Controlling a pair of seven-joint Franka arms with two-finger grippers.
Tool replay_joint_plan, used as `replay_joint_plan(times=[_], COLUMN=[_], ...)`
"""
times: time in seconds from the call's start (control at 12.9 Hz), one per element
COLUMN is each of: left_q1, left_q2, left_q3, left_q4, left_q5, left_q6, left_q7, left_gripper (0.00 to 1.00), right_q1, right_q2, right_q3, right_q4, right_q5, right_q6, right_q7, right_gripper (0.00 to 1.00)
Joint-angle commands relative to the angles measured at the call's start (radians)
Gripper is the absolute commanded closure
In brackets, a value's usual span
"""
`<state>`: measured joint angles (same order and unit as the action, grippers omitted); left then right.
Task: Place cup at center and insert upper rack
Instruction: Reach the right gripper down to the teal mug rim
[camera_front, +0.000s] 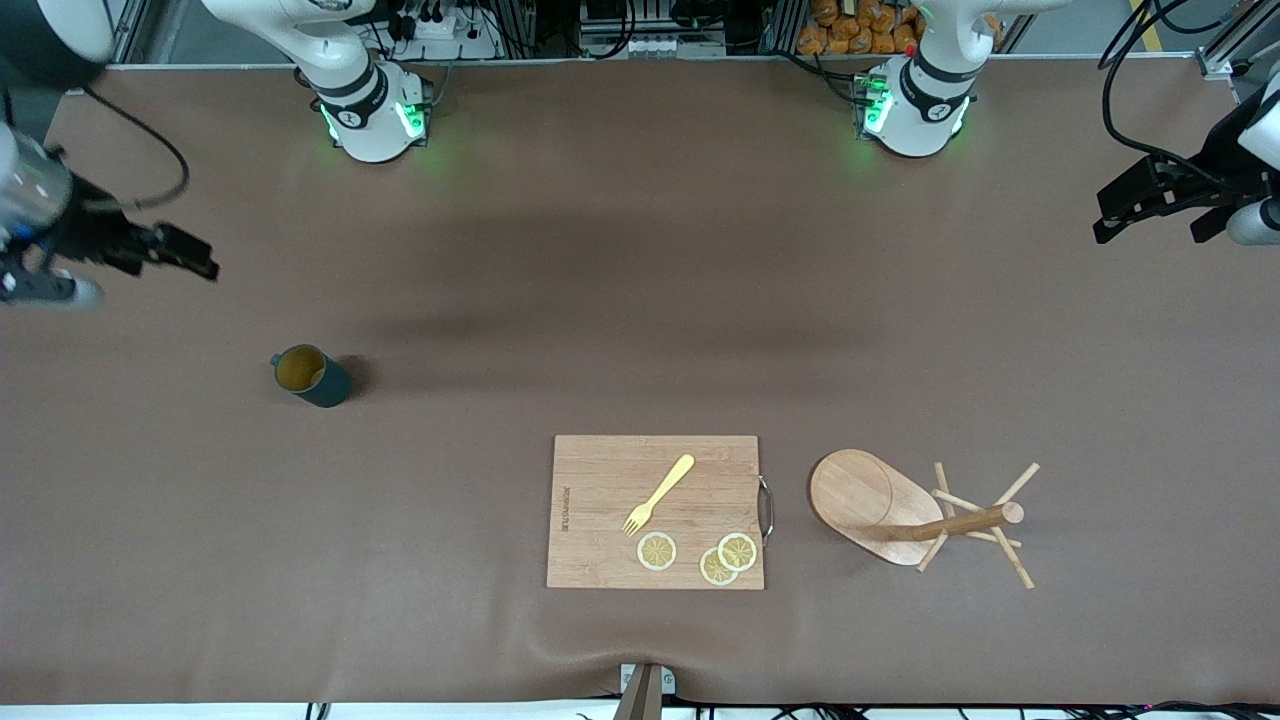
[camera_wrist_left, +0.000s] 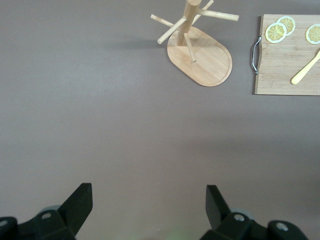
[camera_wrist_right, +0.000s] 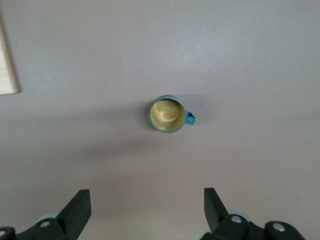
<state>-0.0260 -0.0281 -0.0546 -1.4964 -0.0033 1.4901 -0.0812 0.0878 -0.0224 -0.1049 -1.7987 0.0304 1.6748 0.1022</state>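
Front view showed the small dark teal-green cup with the mustard-yellow inside (camera_front: 310, 376) upright on the brown counter (camera_front: 640, 300), toward the right arm's end and well apart from everything else. Held the right pincer (camera_front: 190, 255) up in the air over that same end of the counter, fingers spread wide and gripping nothing. Right wrist view put the cup (camera_wrist_right: 169, 114) squarely ahead of the parted fingers (camera_wrist_right: 75, 210), mouth up, small side handle (camera_wrist_right: 190, 118) sticking out sideways. Judged the right arm far the nearer to the cup, so the first reach looked to be its job: down onto the rim, then across toward the middle of the counter. Stood the light wooden mug tree with the oval base (camera_front: 870, 500) upright, toward the left arm's end, just beside the rectangular wooden cutting board (camera_front: 600, 480); ran its round post (camera_front: 960, 522) up from the base, thin pegs (camera_front: 1010, 490) splayed around the tip. Hovered the left pincer (camera_front: 1160, 205) over the counter's edge at the left arm's end, likewise wide open and empty, the tree (camera_wrist_left: 200, 50) well ahead of it in the left wrist view. Seemed the nearer arm for the rack.
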Motion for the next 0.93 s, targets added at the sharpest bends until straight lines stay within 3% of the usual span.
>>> replay_joint_plan(times=[0.0, 0.39, 0.85], left_q1=[0.003, 0.004, 0.003], left_q2=[0.002, -0.003, -0.001], left_q3=[-0.005, -0.004, -0.005], left_q4=[0.016, 0.016, 0.015], left_q5=[0.008, 0.011, 0.011], left_q6=[-0.016, -0.014, -0.016], left_q7=[-0.009, 0.001, -0.003], left_gripper=[0.0, 0.0, 0.0], right_q1=[0.007, 0.015, 0.013], right_q2=[0.12, 0.33, 0.377], right_q3=[-0.004, -0.004, -0.004], right_q4=[0.021, 0.01, -0.185], right_q5=[0.038, 0.054, 0.068], right_q6=[0.064, 0.212, 0.456], right_q7=[0.085, 0.198, 0.275], right_gripper=[0.0, 0.0, 0.0])
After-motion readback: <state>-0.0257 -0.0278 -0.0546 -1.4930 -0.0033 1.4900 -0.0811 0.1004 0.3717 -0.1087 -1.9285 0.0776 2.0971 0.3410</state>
